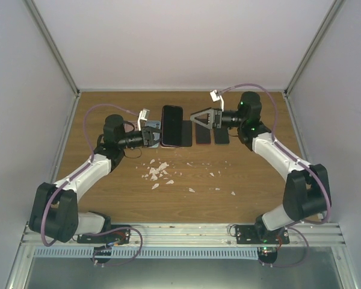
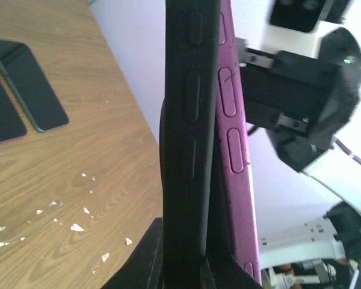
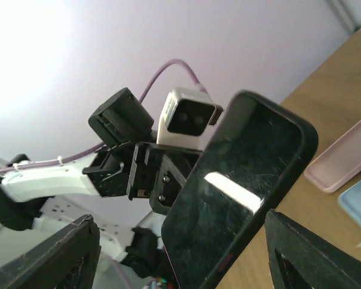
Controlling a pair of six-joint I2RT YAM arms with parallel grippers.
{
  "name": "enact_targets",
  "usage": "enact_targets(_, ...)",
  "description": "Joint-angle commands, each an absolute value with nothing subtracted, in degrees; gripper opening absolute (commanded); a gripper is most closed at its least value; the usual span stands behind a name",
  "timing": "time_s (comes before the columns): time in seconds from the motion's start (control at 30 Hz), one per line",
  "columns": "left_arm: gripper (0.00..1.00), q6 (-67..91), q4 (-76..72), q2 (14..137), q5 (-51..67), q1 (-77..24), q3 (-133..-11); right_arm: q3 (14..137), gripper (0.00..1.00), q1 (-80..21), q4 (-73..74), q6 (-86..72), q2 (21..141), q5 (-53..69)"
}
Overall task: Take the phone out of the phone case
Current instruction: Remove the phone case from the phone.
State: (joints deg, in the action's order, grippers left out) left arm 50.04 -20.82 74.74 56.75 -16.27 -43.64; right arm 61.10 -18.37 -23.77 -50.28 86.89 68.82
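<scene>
1. The phone [image 1: 172,125] can fall. Only the left claw [image 1: 155,133] holds it, shut tight on one long edge. The phone is up off the bench [image 1: 108,192].
2. The right claw [image 1: 198,118] is wide and holds nothing. It sits just beside the far side of the phone. If it pushes or grabs crooked, it can knock the phone loose.
3. The left claw may be pinching the phone and the case [image 2: 231,120] together. I cannot tell if it is. If so, the two will not come apart, however hard the other claw pulls.
4. A dropped phone could hit the other phones [image 1: 203,133] lying on the bench close by.
5. The phone has a purple-pink frame. Its screen is dark and shiny, with small scratches.
6. The case is black. It sits on the phone, with button shapes along its side.
7. From the side, the black edge and the purple edge run next to each other. I think the case is partly off there.
</scene>
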Motion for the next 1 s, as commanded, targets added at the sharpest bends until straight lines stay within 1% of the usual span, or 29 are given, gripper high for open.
enact_targets(0.0,0.0,52.63,-20.95,75.2,52.21,-15.19,-44.71,67.23,0.78,-18.58,-7.31,-31.01,83.11,62.18)
enact_targets(0.07,0.0,53.07,-17.19,75.55,49.76,-14.93,-45.79,69.04,0.8,-19.4,-1.33,-22.69,82.17,57.71)
enact_targets(0.23,0.0,56.8,-11.95,76.57,45.92,-14.55,-47.5,72.23,0.79,-24.41,11.3,-4.19,80.54,43.29)
enact_targets(0.33,0.0,59.39,-10.67,77.17,44.95,-14.42,-47.71,71.97,0.77,-29.07,13.17,4.78,79.28,32.0)
enact_targets(0.47,0.0,62.23,-11.12,78.05,45.52,-14.29,-47.72,71.51,0.72,-34.31,13.8,11.86,79.35,21.05)
enact_targets(0.63,0.0,63.69,-11.13,79.05,45.81,-14.23,-48.01,69.59,0.69,-40.63,13.49,19.38,79.75,12.37)
enact_targets(0.97,0.0,65.47,-11.07,79.67,45.57,-13.83,-48.12,68.91,0.67,-47.78,12.4,24.68,83.08,4.56)
